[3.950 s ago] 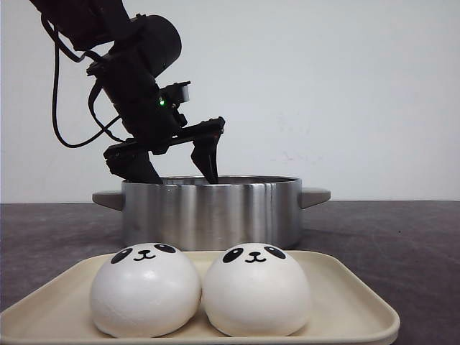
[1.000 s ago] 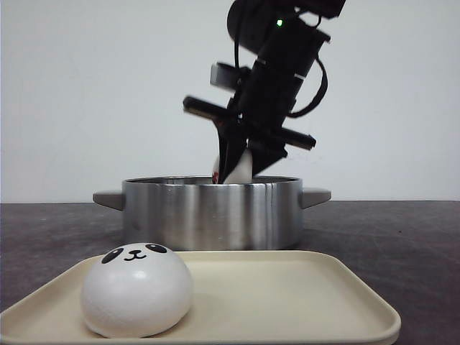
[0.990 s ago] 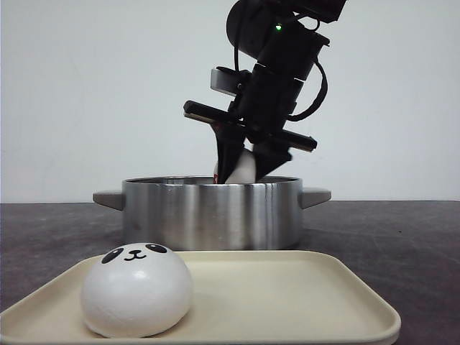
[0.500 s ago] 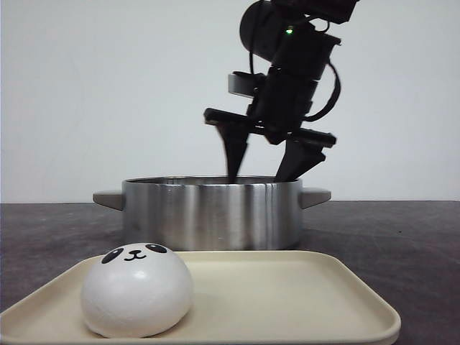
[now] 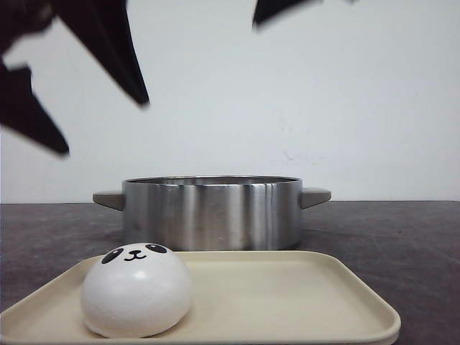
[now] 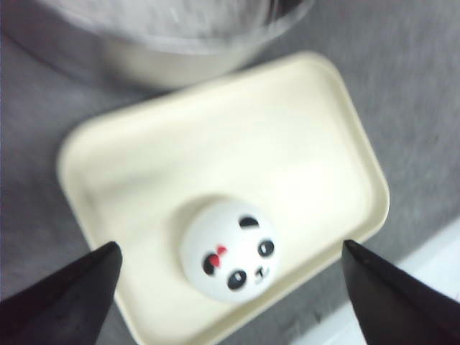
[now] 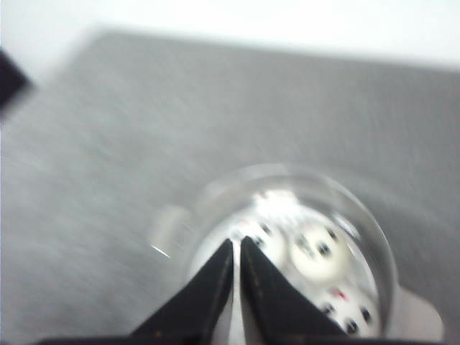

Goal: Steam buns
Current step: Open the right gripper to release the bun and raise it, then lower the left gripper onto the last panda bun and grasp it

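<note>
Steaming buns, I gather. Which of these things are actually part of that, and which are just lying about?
Part of the job:
- last panda bun on the tray
- buns in the pot
- steel pot
- left gripper, open above the tray

Lying about:
- nothing else visible on the table

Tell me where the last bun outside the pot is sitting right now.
In the front view, the bun sits on the left part of the cream tray, in front of the steel pot, with the left gripper open above it.
</note>
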Controlling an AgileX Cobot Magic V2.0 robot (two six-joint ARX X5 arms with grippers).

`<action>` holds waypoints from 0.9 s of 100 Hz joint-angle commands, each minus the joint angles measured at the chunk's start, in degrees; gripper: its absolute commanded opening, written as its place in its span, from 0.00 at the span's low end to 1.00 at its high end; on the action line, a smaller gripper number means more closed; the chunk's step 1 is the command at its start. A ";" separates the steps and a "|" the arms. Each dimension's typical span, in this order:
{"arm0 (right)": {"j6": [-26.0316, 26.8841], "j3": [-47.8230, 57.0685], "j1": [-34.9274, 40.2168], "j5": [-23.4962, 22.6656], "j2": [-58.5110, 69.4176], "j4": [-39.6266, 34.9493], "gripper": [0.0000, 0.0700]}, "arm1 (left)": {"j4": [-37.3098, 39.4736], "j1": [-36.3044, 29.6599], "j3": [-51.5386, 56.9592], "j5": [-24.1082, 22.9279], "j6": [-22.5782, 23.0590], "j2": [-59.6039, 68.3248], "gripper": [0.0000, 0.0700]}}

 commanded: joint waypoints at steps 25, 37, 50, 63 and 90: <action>-0.35 1.22 2.89 1.97 -9.31 1.27 0.01 | 4.22 -6.71 0.66 -0.22 -1.44 13.16 0.85; -0.35 1.22 3.28 1.95 -11.15 0.92 0.01 | 5.64 -7.39 0.66 -1.05 -1.42 17.57 0.85; -0.35 1.22 3.26 1.95 -11.82 -0.22 0.01 | 6.14 -7.39 0.68 -1.05 -1.42 20.87 0.85; -0.35 1.22 3.26 2.25 -12.09 -2.34 0.01 | 5.75 -7.39 0.68 -2.32 -1.40 22.32 0.84; -0.33 1.22 3.28 2.62 -12.07 -3.67 0.01 | 4.72 -7.39 0.70 -3.82 3.10 22.82 0.00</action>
